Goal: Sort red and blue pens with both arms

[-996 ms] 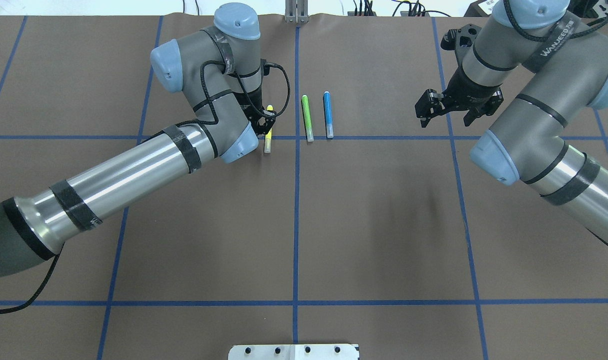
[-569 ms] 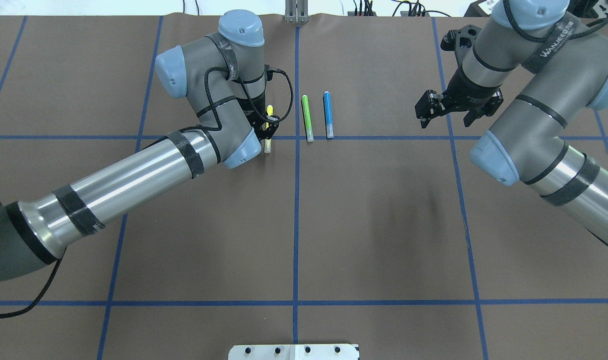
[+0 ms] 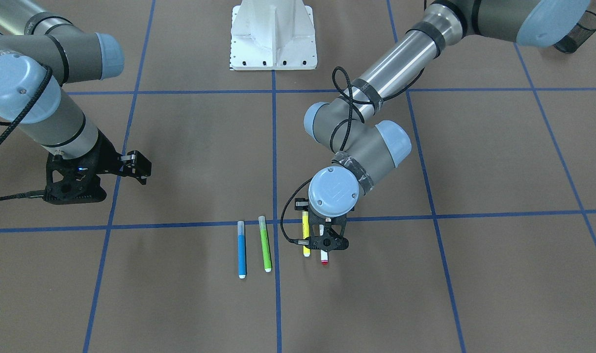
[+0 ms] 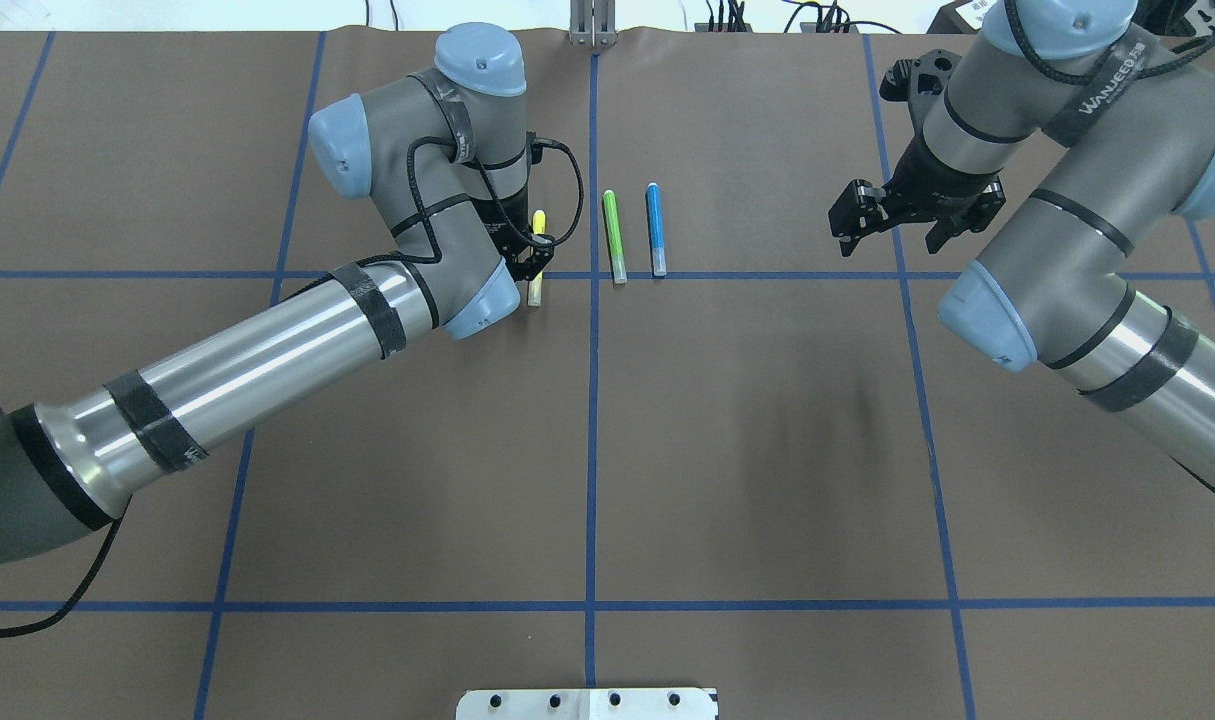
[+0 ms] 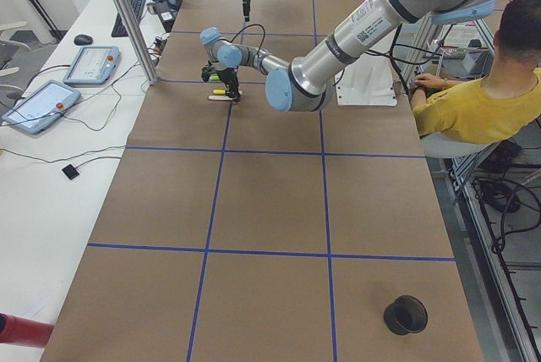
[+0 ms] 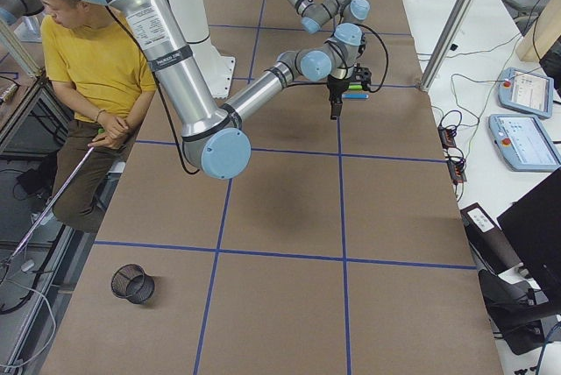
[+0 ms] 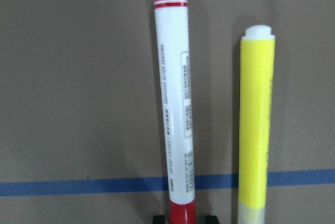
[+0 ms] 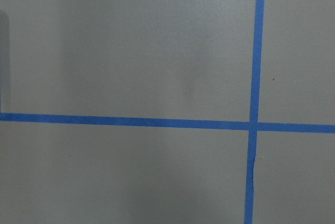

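Left wrist-mounted: L gripper (image 3: 326, 244) spread astride red pen (image 7: 175, 103) at its cap, yellow marker (image 7: 256, 119) just right. R gripper (image 4: 890, 238) spread, hovers well apart; mesh cup (image 6: 140, 289) at table corner, contents unclear.

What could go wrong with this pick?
The left end effector straddles the red pen at one red end, far from the middle, so the pen could tip or swing when lifted. The yellow marker lies close alongside; a finger may nudge or catch it. Later, the blue pen sits similarly close to the green marker.
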`<state>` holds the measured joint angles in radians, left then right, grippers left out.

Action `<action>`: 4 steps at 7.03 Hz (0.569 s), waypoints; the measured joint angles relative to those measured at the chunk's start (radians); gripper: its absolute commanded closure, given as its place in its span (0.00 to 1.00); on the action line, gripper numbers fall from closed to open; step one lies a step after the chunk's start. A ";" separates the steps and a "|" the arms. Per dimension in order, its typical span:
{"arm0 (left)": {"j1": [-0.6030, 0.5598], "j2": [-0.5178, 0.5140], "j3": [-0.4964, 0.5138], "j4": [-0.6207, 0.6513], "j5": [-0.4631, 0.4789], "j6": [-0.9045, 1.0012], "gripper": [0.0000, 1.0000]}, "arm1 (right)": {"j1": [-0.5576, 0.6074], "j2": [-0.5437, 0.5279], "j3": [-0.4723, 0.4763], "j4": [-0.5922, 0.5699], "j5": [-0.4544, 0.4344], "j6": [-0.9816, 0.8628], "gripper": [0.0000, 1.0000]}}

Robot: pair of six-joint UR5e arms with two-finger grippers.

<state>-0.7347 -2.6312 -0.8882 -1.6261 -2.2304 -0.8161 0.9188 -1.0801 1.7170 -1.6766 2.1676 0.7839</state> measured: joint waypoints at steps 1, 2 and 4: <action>0.000 0.001 0.000 0.000 0.000 0.000 0.80 | 0.000 0.000 0.000 0.000 0.000 0.000 0.00; 0.000 0.001 0.000 -0.001 0.000 0.000 1.00 | 0.000 0.000 0.000 0.000 0.000 0.000 0.00; 0.000 0.002 -0.004 -0.001 0.000 -0.001 1.00 | 0.000 0.000 0.000 0.000 0.001 0.000 0.00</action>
<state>-0.7351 -2.6293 -0.8920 -1.6268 -2.2304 -0.8168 0.9189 -1.0799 1.7166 -1.6766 2.1685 0.7838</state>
